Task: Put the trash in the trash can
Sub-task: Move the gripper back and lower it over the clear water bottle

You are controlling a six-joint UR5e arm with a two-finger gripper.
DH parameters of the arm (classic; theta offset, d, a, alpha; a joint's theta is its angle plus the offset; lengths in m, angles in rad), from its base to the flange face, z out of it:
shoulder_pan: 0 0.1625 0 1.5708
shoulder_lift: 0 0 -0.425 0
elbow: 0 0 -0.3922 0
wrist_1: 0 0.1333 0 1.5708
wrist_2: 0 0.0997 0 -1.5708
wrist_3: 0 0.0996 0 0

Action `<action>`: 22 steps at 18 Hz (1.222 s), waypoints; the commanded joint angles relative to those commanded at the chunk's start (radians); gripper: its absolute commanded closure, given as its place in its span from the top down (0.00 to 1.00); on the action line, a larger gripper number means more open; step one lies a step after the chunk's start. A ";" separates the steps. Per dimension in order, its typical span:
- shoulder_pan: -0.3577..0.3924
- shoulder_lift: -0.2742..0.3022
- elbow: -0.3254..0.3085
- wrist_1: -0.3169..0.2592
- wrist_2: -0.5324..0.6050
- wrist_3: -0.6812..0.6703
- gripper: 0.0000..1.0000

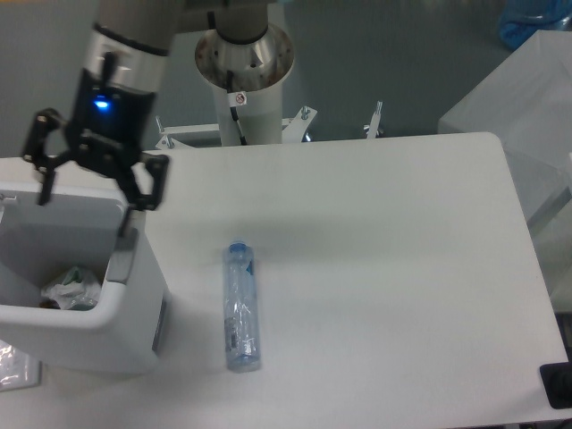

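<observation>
1. Presently, the gripper (pixel 87 198) hung above the far rim of the trash can (pixel 134 295), fingers spread wide with nothing between them.
2. The wrapper (pixel 70 290) lay inside the trash can, low against the near inner wall, with some other dark and green scraps beside it that were too small to identify. That half of the task was judged done.
3. The bottle (pixel 241 306) lay flat on the table (pixel 384 250), just beside the can at its 3 o'clock side. Its long axis ran roughly 12 to 6 o'clock, blue cap at the 12 o'clock end.
4. Step in hand, as judged: carry the gripper toward 4 o'clock, from above the can to above the bottle.
5. To do it well: turn the wrist so the fingers straddle the bottle across its narrow width, at 9 and 3 o'clock of the barrel.
6. Aim at mid-barrel, not the cap; a round bottle would likely roll if nudged off-centre.
7. Descend straight, and clear the can's thick rim first.
</observation>
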 joint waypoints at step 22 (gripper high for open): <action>0.075 -0.347 -0.031 0.005 0.245 0.043 1.00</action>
